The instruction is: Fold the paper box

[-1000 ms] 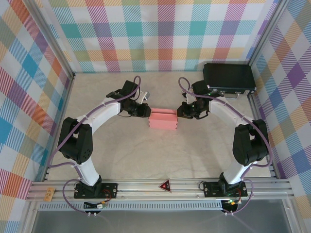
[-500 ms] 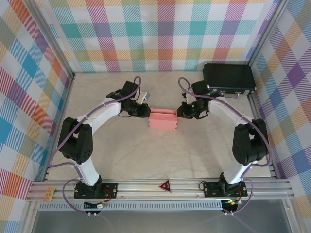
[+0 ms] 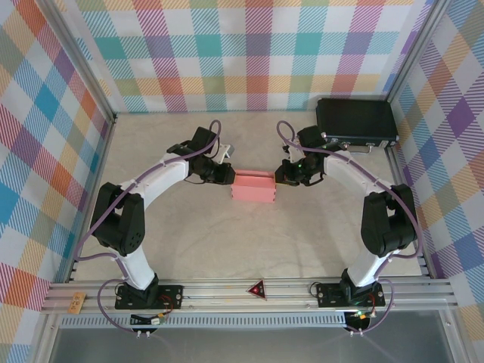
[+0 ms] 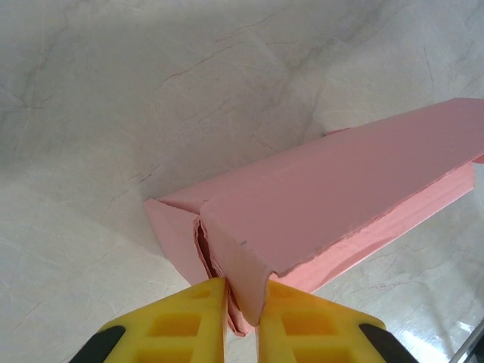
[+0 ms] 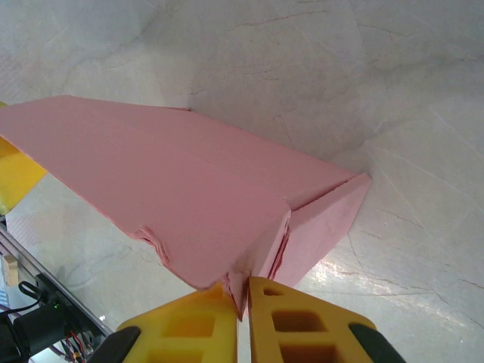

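table [image 3: 227, 246]: unchanged | paper box [image 3: 253, 186]: same spot | left tool [image 4: 242, 293], right tool [image 5: 242, 291]: both still pinching its ends

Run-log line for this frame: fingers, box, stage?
left fingers: shut on paper box left end | right fingers: shut on right end | box: partly folded, between both arms | stage: both ends pinched

The left gripper [image 4: 242, 293] and the right gripper [image 5: 243, 293] are each closing slightly tighter on the ends of the paper box [image 4: 344, 193].

free — near half of table [image 3: 249, 242] | blocked — paper box [image 3: 253, 187] mid-table, black case [image 3: 355, 121] far-right
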You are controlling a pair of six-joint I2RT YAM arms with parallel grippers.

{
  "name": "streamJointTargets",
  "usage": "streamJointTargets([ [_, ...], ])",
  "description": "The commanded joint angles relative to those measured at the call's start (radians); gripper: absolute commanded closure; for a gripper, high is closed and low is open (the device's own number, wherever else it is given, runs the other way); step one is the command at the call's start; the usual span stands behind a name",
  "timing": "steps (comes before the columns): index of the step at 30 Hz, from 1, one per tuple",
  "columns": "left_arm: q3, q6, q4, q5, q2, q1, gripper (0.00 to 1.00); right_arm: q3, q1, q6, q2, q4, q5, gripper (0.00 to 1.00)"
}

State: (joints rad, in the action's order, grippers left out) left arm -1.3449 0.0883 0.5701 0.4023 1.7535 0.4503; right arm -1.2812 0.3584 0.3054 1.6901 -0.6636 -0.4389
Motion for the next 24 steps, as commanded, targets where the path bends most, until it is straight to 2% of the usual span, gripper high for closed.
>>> streamJointTargets([
  [1,0.016,-0.010,0.010,0.001,0.008,0.007,0.84,-0.010,0.012,-0.006,0.019,-0.026,-0.011,0.88],
  [15,0.027,-0.013,0.018,-0.036,0.002,0.010,0.82,-0.012,0.021,-0.022,0.031,-0.053,0.011,0.88],
  [24,0.016,-0.010,-0.001,-0.022,-0.033,0.010,0.72,-0.013,0.022,-0.033,0.032,-0.064,0.019,0.88],
])
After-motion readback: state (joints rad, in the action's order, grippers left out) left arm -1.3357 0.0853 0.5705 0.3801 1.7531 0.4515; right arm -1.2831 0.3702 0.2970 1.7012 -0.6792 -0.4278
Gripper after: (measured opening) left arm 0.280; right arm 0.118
